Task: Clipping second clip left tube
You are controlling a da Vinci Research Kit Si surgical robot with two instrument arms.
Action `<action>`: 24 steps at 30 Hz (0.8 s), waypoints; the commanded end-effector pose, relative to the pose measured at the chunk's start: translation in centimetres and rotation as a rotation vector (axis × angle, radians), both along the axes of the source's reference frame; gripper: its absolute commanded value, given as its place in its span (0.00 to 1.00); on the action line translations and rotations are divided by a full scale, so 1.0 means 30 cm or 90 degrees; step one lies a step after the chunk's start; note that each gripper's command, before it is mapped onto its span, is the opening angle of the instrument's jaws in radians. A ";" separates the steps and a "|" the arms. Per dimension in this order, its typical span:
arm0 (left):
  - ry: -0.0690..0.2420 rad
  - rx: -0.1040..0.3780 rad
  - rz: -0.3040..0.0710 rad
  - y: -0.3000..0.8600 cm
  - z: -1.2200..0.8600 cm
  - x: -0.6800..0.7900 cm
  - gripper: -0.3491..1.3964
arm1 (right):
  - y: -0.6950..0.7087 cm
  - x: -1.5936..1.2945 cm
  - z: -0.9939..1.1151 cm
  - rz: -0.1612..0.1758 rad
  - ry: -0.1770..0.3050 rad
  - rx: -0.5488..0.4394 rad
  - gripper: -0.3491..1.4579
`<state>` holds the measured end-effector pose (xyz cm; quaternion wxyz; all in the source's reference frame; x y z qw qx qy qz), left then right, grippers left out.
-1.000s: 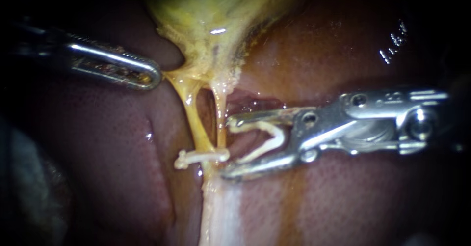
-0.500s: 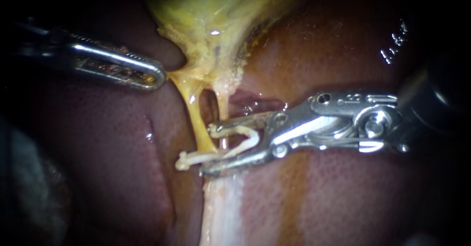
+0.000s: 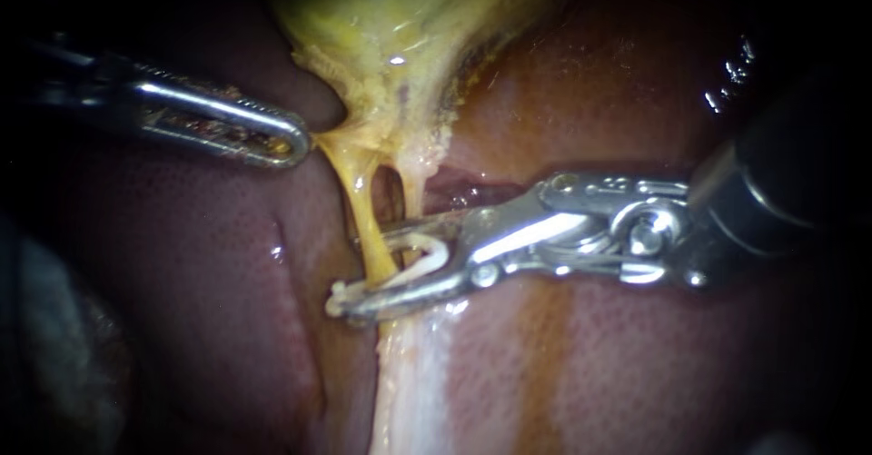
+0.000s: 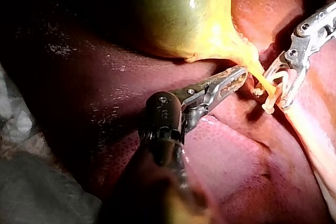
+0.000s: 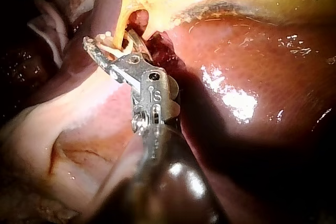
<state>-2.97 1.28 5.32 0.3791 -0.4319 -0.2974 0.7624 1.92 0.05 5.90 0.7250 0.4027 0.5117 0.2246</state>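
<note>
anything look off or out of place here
Nothing damaged or spilled. One thing to watch: the right instrument holds its open clip astride the left tube, almost on top of the closed clip already there. The left instrument grips the gallbladder at its neck.

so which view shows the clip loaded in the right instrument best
Endoscope view: the loaded clip shows side-on, open, at the left tube. Left wrist view shows it small, distant; right wrist view, only bits past the right instrument.
</note>
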 end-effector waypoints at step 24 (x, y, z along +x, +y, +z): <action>0.000 0.000 0.001 -0.0002 0.0001 0.0008 0.00 | -0.0038 0.0007 -0.0231 -0.044 0.108 0.052 0.42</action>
